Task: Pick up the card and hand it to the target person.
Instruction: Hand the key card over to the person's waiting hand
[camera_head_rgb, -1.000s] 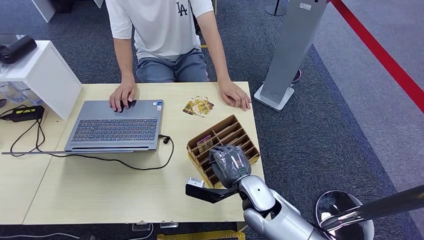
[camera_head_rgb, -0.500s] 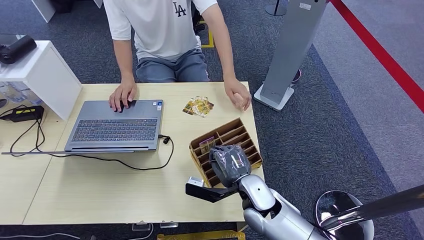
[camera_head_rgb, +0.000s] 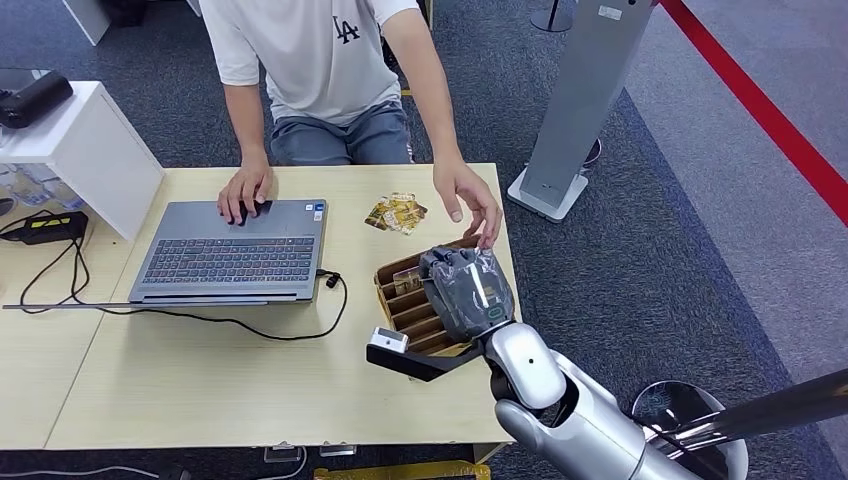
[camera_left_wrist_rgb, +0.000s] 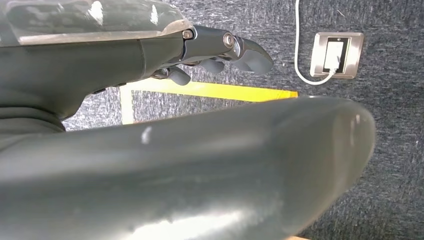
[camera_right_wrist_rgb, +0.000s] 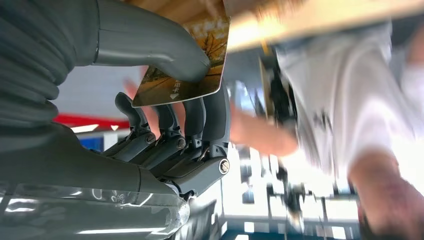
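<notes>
Right wrist view: your right robot hand (camera_right_wrist_rgb: 165, 100) pinches the card (camera_right_wrist_rgb: 192, 60) thumb-to-fingers, face outward, so the person's hand (camera_head_rgb: 468, 198) can take it.

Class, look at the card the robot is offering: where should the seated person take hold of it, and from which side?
Take the card by its free edge, the part jutting beyond the right hand, coming from the side away from the thumb. The thumb presses one face and the fingers back the other, so only that margin is bare. The person's hand already reaches in.

Golden-brown leafy card (camera_right_wrist_rgb: 187, 65), grey laptop (camera_head_rgb: 232, 250), brown slotted tray (camera_head_rgb: 400, 300).
</notes>
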